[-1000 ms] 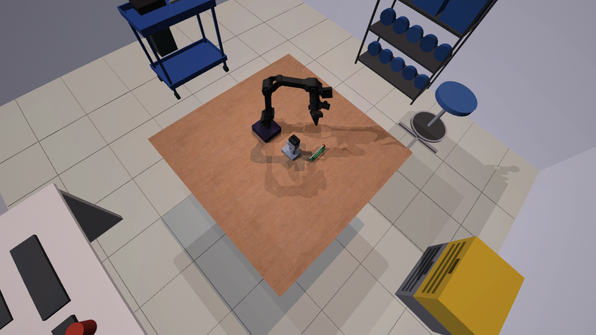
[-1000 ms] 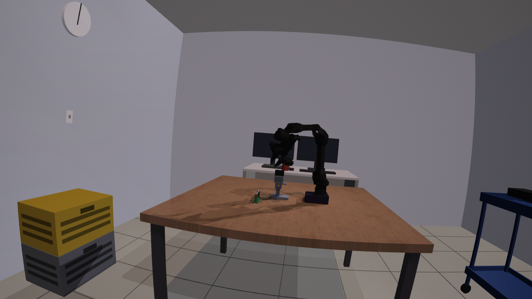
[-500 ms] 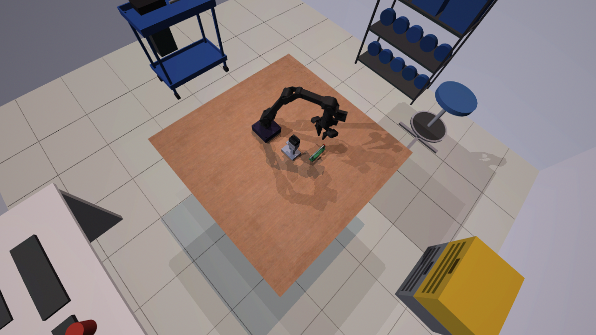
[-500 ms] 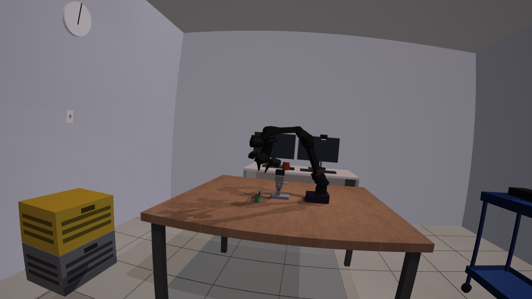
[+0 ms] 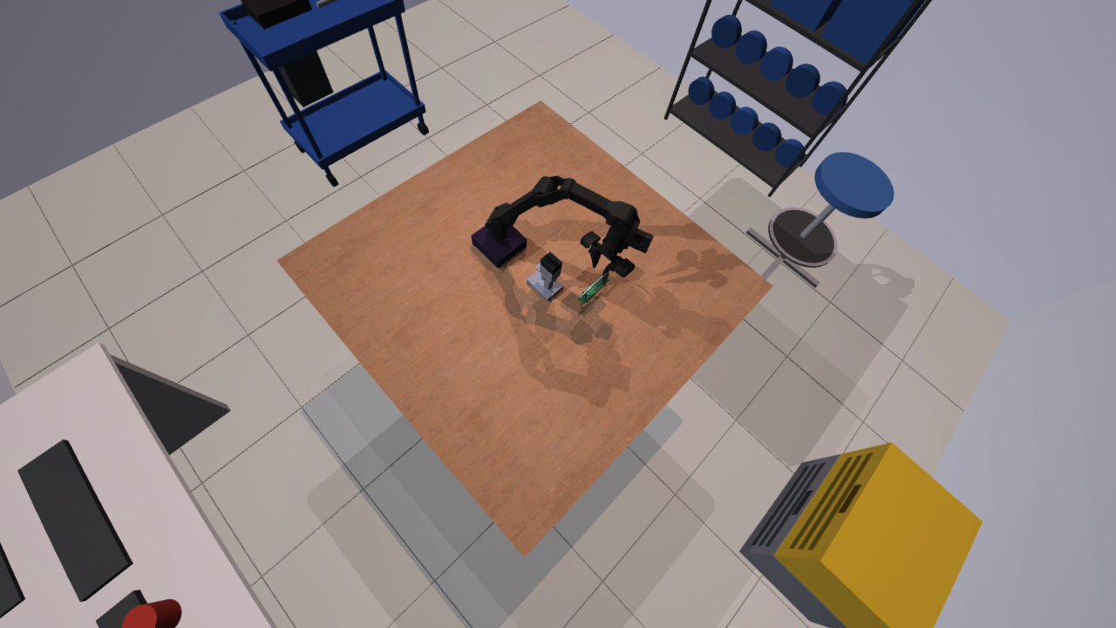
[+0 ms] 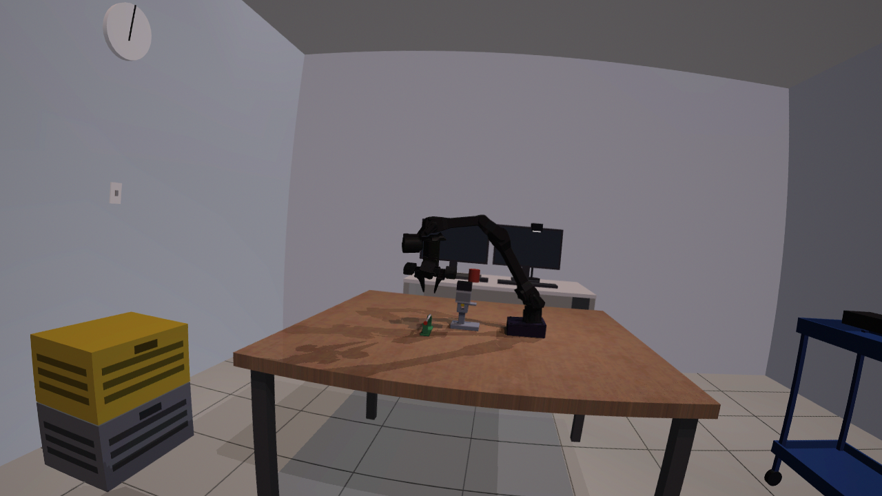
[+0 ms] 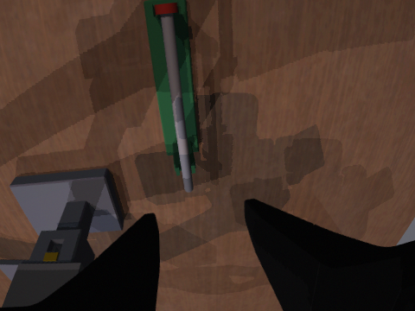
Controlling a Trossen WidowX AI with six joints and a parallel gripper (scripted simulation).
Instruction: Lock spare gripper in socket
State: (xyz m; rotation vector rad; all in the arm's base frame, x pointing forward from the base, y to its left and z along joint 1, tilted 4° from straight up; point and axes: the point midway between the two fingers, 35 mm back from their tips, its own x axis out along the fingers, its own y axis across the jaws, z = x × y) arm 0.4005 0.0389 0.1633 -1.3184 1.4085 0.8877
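The lock pin (image 7: pixel 174 78), grey with a red head, lies along the green rack (image 5: pixel 591 290) (image 6: pixel 425 331) (image 7: pixel 162 104) on the table, out of the mount. The grey mount (image 5: pixel 543 290) (image 6: pixel 465 325) (image 7: pixel 47 194) stands beside it. The spare gripper (image 5: pixel 550 261) (image 6: pixel 464 286) (image 7: pixel 45 285), grey with a black top, stands upright on the mount's socket. A yellow bit shows in the socket's window in the wrist view. My gripper (image 5: pixel 601 268) (image 6: pixel 429 290) (image 7: pixel 201 217) is partly open and empty, pointing down above the table near the pin's plain end, touching nothing.
The wooden table (image 5: pixel 421 312) (image 6: pixel 524 364) carries the arm's dark base (image 5: pixel 499 245) (image 6: pixel 526 327) beyond the mount. The spare gripper stands tall to the left in the wrist view. Desk, trolley, stool, shelf and crates stand off the table.
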